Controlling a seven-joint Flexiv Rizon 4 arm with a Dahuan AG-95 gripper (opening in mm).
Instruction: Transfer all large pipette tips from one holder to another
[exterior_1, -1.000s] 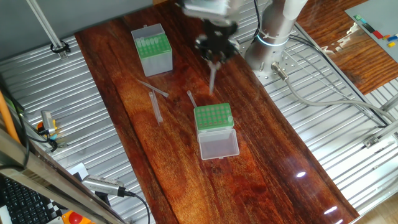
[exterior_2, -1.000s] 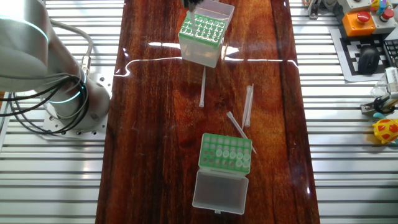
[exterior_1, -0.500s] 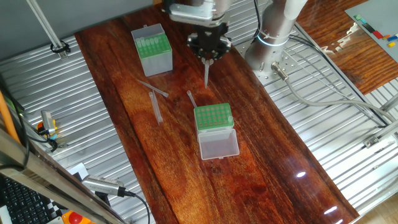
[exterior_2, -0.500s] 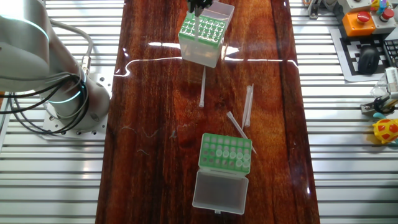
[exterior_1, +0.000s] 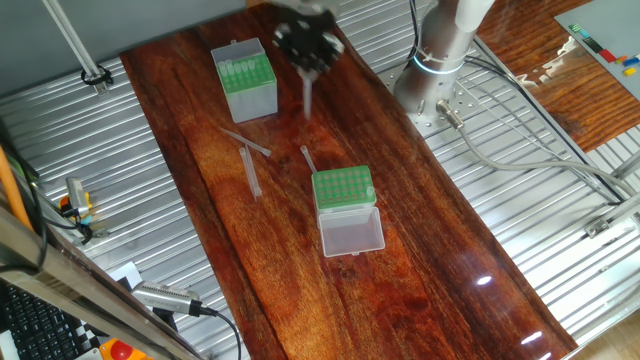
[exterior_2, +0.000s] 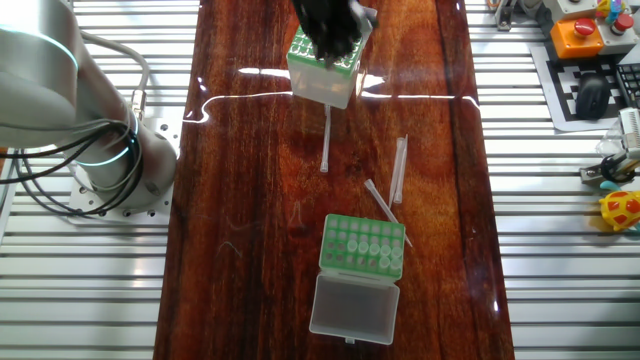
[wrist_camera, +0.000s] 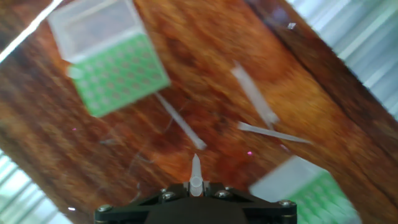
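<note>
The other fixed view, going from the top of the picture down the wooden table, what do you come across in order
Gripper over the taller translucent box → loose tip below the box → three more loose tips → low green rack → its open clear lid.

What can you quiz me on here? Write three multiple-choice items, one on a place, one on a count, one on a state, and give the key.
1. The fingers are nearest:
A the taller translucent box
B the low green rack
C the clear lid

2. Loose tips lying on the table:
A one
B four
C five

3. The fingers are:
A open and empty
B shut on a pipette tip
C shut on the lid

Key: A, both fixed views put them by the box; B, four lie flat on the wood; B, the hand view shows a tip sticking out between them.
</note>
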